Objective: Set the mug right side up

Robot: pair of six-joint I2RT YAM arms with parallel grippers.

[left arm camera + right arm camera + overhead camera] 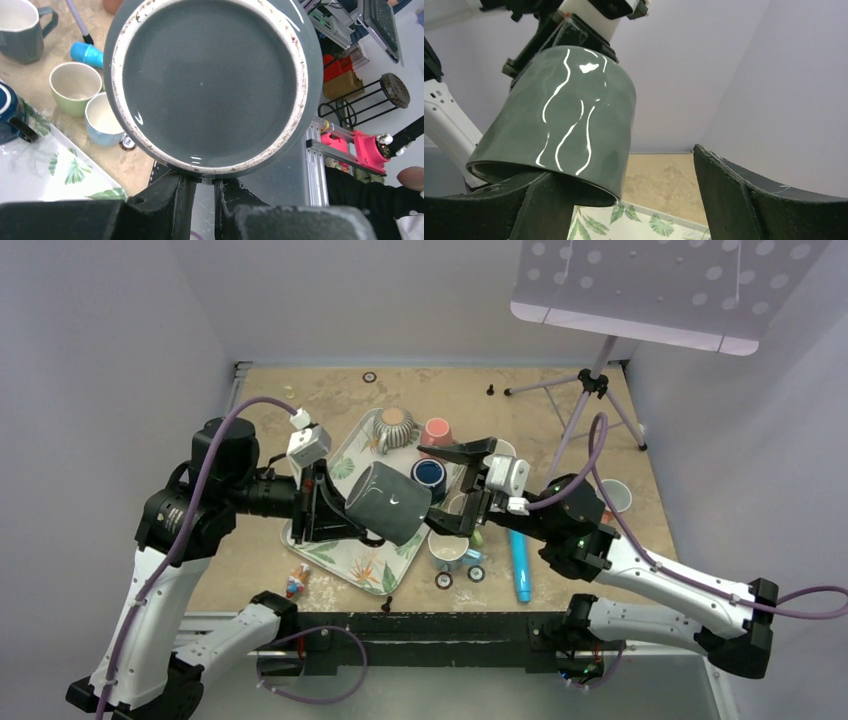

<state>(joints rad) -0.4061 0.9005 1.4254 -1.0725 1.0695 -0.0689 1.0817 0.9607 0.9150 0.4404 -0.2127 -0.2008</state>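
Mug (388, 502), dark grey and glossy, hangs on its side above the leaf-print tray (345, 560), clear of it. Its base faces the left claw (332, 508) and its mouth faces the right claw (452, 487). The left claw is clenched at the mug's base end, fingers almost together under the bottom rim, carrying it. The right claw is spread wide, one finger close by the mug's rim and the other well apart; whether it touches cannot be told. Below lies a worn tan table (320, 395) strewn with small cups (448, 548), closed in by pale lilac walls (400, 300). A tripod (592, 390) stands far right.
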